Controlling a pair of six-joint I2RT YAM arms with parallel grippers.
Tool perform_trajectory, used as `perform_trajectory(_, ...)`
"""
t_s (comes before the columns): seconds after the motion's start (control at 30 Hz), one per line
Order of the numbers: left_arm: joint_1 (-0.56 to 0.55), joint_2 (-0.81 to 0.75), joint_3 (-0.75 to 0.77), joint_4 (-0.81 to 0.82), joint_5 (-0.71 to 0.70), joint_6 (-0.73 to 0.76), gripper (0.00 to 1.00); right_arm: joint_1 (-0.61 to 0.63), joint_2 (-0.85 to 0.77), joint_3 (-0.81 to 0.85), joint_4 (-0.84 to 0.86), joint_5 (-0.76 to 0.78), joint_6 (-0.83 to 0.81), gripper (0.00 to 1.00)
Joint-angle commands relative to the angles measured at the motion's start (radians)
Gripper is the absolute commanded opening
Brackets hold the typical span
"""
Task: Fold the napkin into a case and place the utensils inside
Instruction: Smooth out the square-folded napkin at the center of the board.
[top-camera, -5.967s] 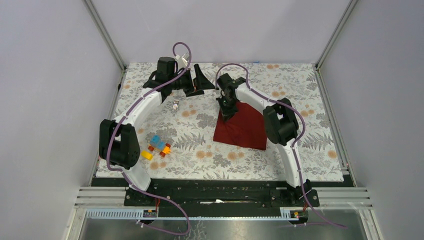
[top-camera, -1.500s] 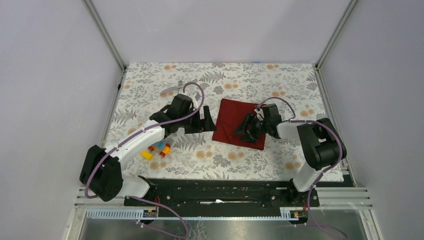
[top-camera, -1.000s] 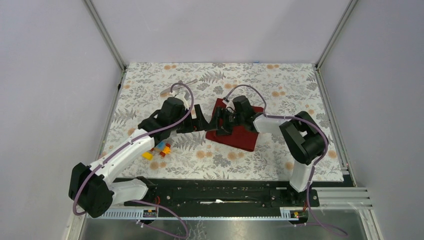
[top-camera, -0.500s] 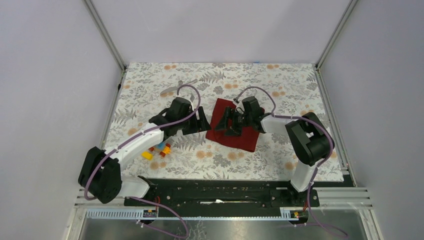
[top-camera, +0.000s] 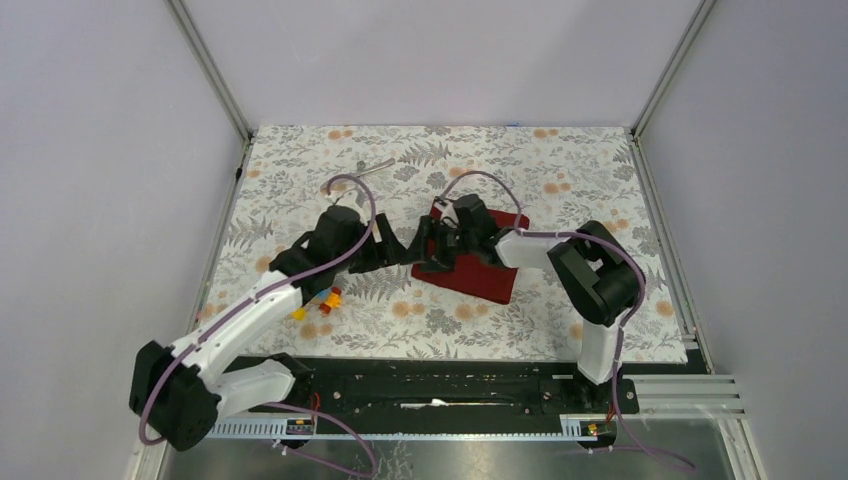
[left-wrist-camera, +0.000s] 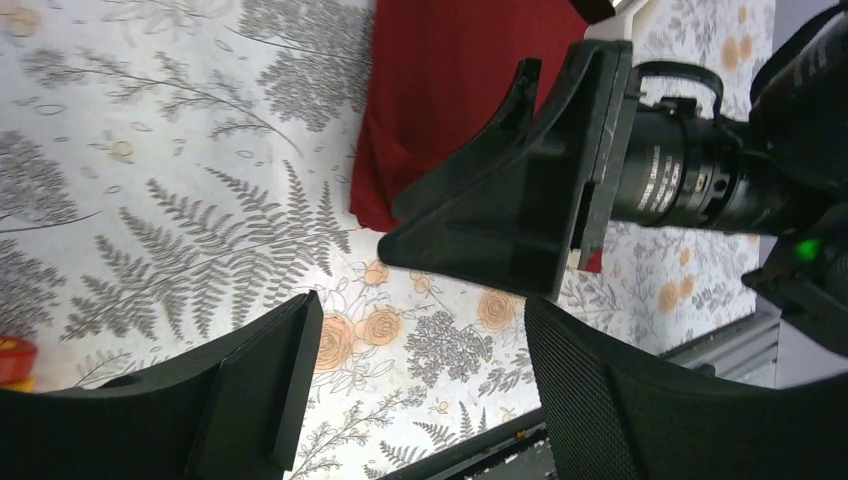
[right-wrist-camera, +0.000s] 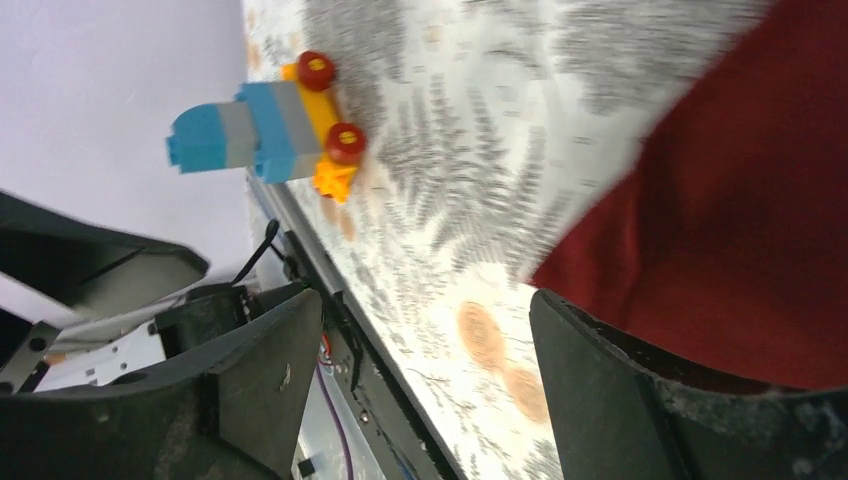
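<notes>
1. Napkin (top-camera: 478, 262): dark red cloth, folded to a flat oblong. It lies mid-table on the floral-patterned table (top-camera: 560, 160), with both grippers at its left edge. The left wrist view shows its near corner under a finger of the right gripper.
2. Left gripper (top-camera: 397, 245): well above the table, just left of the napkin. The jaws are spread wide, with only the bare patterned table top between them; it has hold of nothing.
3. Right gripper (top-camera: 432, 248): at the napkin's left edge, facing the left gripper. The jaws are spread wide. In its own wrist view one finger sits over the cloth's corner and the other over the table. No grip on the cloth shows; whether the finger touches it cannot be told.
4. Utensil (top-camera: 375, 166): one slim silver piece near the back of the table, left of centre, well apart from the napkin. It is too small to tell its kind.
5. Toy blocks (top-camera: 318, 298): a blue, orange and red cluster beside the left arm, left of the napkin.
</notes>
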Motion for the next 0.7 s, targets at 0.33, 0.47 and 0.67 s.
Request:
perform_trajectory(0.33,0.010,0.053,-0.002,0.128,0.090,-0.027,0.63,-0.114,-0.339,-0.215,-0.170,0.071,-0.071,0.82)
perform_trajectory(0.47,0.009,0.280,0.092,0.185,0.257,-0.013,0.42,-0.186,-0.419,-0.301,-0.190,0.042,-0.079,0.67)
perform_trajectory(0.67,0.010,0.512,0.161,0.243,0.219,-0.015,0.22,-0.286,-0.385,-0.343,-0.222,-0.036,-0.123,0.40)
